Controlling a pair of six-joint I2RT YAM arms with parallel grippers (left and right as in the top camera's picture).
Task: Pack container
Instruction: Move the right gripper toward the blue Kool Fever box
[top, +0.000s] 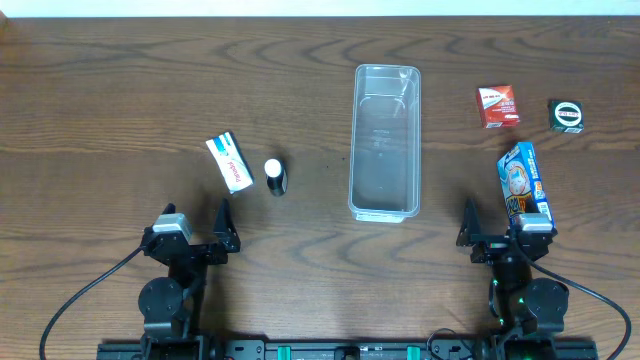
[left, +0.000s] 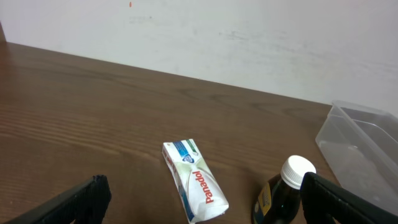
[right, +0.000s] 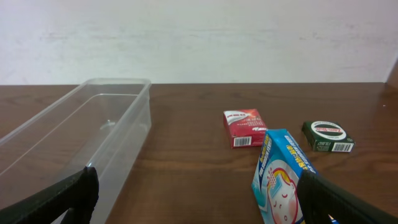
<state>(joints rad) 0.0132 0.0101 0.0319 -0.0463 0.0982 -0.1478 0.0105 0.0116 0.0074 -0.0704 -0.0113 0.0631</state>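
Note:
The clear, empty plastic container (top: 385, 140) lies lengthwise in the middle of the table; the left wrist view catches its corner (left: 367, 140) and the right wrist view its long side (right: 74, 143). A white Panadol packet (top: 230, 161) (left: 194, 180) and a dark bottle with a white cap (top: 275, 177) (left: 286, 196) lie left of it. To its right are a blue box (top: 525, 181) (right: 283, 180), a red box (top: 497, 106) (right: 244, 128) and a dark green box (top: 568, 115) (right: 328, 136). My left gripper (top: 193, 226) (left: 202, 198) and right gripper (top: 500, 228) (right: 198, 196) stand open and empty near the front edge.
The brown wooden table (top: 120, 90) runs to a white wall at the back. Cables trail from both grippers at the front edge.

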